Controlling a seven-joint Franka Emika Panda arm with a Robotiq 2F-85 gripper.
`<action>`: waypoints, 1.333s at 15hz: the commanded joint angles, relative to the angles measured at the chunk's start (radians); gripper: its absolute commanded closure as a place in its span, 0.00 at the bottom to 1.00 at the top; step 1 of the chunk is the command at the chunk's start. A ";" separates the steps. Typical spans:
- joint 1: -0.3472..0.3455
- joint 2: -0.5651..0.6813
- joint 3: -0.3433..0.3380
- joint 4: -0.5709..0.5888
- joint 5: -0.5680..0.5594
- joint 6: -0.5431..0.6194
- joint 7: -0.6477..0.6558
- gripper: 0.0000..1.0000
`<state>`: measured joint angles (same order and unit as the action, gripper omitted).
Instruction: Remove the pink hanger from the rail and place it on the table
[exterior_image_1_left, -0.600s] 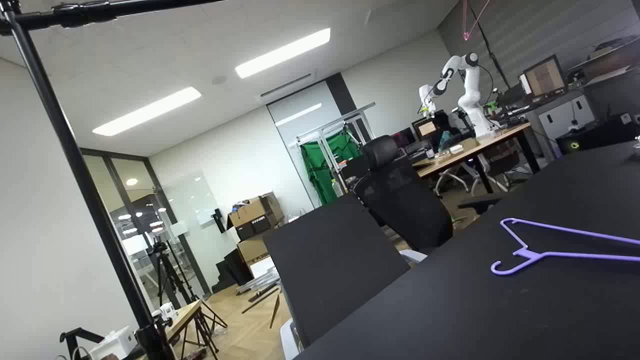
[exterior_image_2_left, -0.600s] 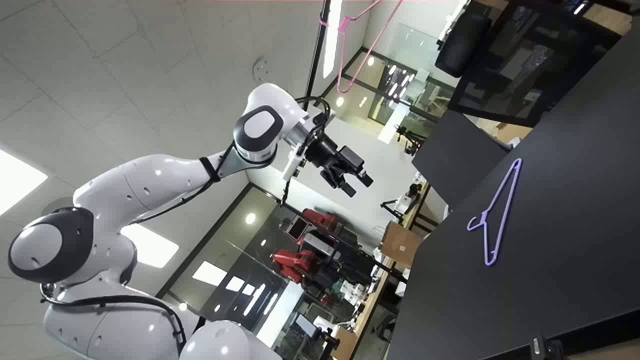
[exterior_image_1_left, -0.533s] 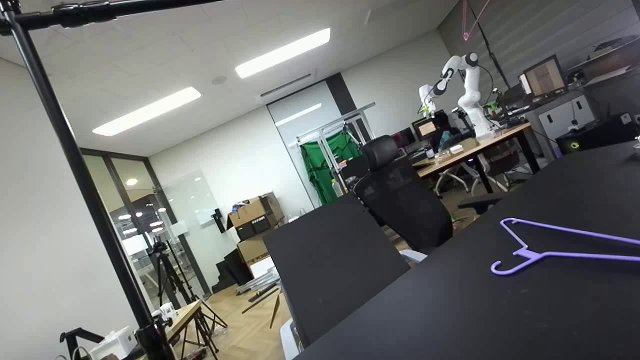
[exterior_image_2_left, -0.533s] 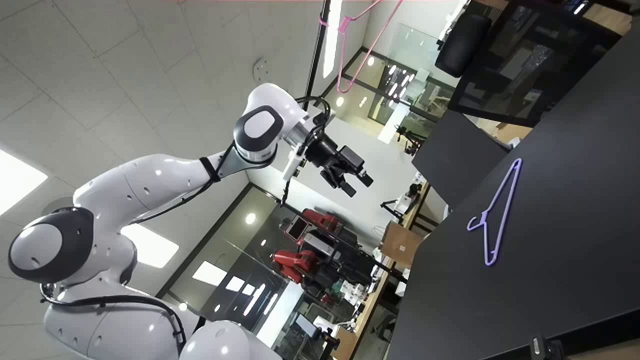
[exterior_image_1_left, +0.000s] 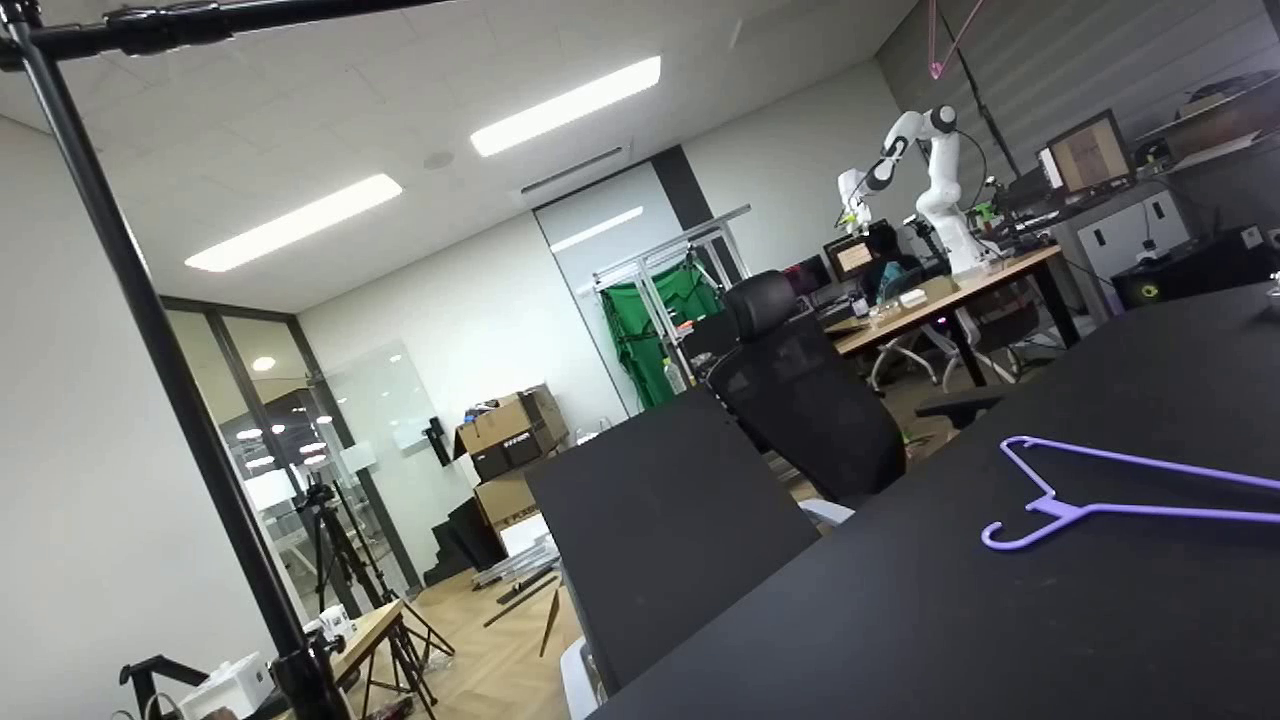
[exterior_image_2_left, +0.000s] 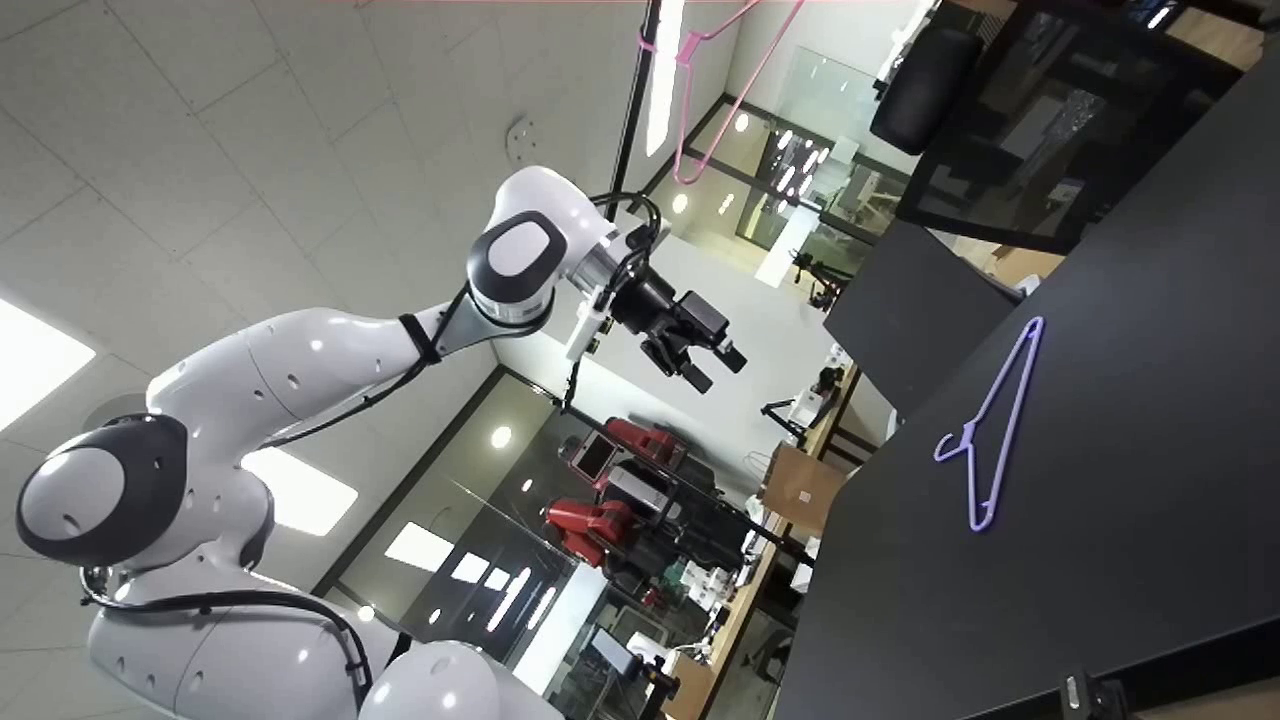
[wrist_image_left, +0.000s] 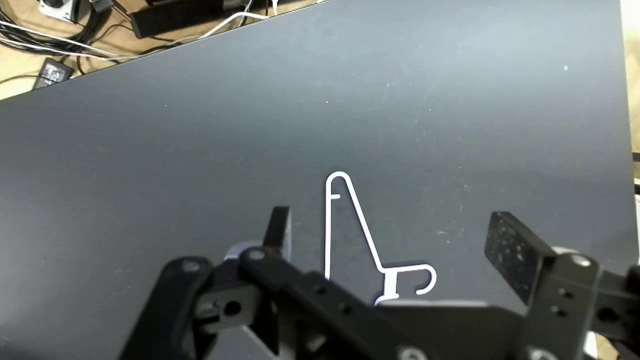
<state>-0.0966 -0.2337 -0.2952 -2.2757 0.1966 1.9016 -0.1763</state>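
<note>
The pink hanger (exterior_image_2_left: 688, 48) hangs by its hook from the black rail (exterior_image_2_left: 634, 120) at the top of an exterior view. Its lower tip (exterior_image_1_left: 936, 70) also shows at the top of an exterior view. My gripper (exterior_image_2_left: 716, 368) is open and empty in the air, below and apart from the pink hanger. The wrist view shows the open fingers (wrist_image_left: 395, 235) pointing down at the black table (wrist_image_left: 150, 150), with nothing between them at their height. The table (exterior_image_2_left: 1100, 560) also shows in both exterior views (exterior_image_1_left: 900, 620). The pink hanger is out of the wrist view.
A purple hanger (exterior_image_2_left: 968, 436) lies flat on the table; it looks nearly white in the wrist view (wrist_image_left: 391, 283). A black office chair (exterior_image_1_left: 810, 400) and a dark panel (exterior_image_1_left: 670, 530) stand beside the table. A black frame pole (exterior_image_1_left: 150, 330) rises nearby.
The pink hanger has shifted very slightly, as in a small sway. My arm, the gripper and the purple hanger have not visibly moved.
</note>
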 joint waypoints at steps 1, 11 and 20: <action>-0.028 0.003 0.026 0.002 0.006 -0.003 -0.006 0.00; -0.030 0.017 0.062 0.087 -0.008 0.418 -0.028 0.00; -0.010 0.125 0.069 0.240 0.066 0.868 0.027 0.00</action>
<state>-0.1123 -0.1867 -0.2290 -2.1314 0.2332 2.7005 -0.1881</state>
